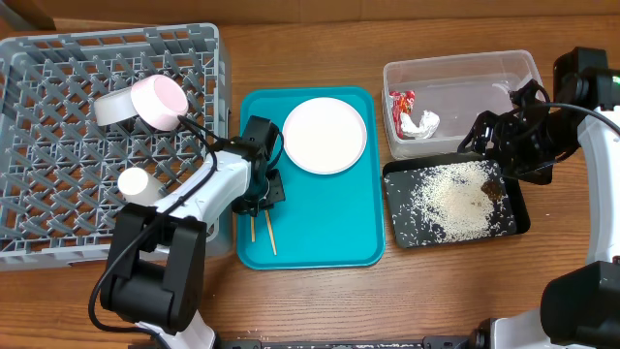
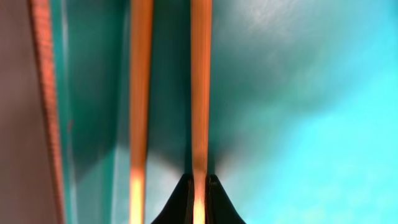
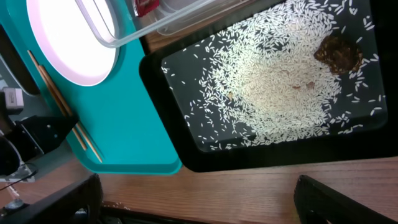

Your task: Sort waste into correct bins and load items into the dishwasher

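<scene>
My left gripper [image 1: 263, 199] is down on the teal tray [image 1: 349, 223], shut on one of the wooden chopsticks [image 2: 200, 93]; the other chopstick [image 2: 140, 93] lies free beside it. The white plate [image 1: 325, 135] sits on the same tray. In the grey dish rack [image 1: 58, 194] are a pink bowl [image 1: 160, 102], a grey-blue bowl [image 1: 111, 109] and a white cup [image 1: 136, 183]. The clear tub [image 1: 465, 73] holds the red wrapper [image 1: 401, 103] and the tissue [image 1: 423, 123]. Rice [image 3: 273, 87] and a brown scrap [image 3: 339, 53] lie in the black tray [image 3: 186, 155]. My right gripper [image 3: 199, 199] hangs open above that tray's edge, holding nothing.
The dish rack fills the table's left side, the teal tray the middle, the tub and black tray the right. Bare wooden table [image 1: 407, 301] runs along the front edge.
</scene>
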You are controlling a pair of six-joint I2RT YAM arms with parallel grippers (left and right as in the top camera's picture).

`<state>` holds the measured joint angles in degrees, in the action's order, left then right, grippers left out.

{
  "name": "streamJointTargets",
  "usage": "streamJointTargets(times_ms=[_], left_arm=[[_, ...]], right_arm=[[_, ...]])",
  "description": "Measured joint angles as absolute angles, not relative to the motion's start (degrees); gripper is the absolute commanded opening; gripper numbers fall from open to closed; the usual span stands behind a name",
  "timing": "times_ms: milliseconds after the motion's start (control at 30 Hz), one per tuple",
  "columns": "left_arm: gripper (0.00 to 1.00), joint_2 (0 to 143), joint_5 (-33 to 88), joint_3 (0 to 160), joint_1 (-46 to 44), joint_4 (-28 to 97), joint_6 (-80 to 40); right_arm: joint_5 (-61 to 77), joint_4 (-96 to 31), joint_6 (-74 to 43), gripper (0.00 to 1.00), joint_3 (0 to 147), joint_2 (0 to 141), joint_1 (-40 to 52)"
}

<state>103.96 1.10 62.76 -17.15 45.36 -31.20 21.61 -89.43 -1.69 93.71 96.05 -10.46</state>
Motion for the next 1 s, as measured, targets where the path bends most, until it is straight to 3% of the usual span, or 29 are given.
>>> streamJointTargets(times_ms=[367,800,833,933,1000], left_arm=[[0.04,99.24,-0.86,84.03,-16.1,61.28,-21.71],[0.04,97.32,-4.69,88.82,0.23,60.38,-10.79],[0.09,97.67,-4.34,88.82,1.02,60.01,-10.2],[0.43,99.2,-3.33,88.82,1.61,59.96,-8.82],[0.47,100.18,-2.68,88.82,1.61,59.96,-8.34]], right_arm=[[21.61,-89.41,-1.69,1.0,93.71,96.05,-10.46],[21.61,-89.34,-1.67,1.0,93.71,96.03,-10.46],[21.63,-89.32,-1.67,1.0,93.71,96.03,-10.46],[21.63,-89.32,-1.69,1.0,93.71,96.05,-10.46],[21.61,-89.32,-1.67,1.0,93.71,96.05,-10.46]])
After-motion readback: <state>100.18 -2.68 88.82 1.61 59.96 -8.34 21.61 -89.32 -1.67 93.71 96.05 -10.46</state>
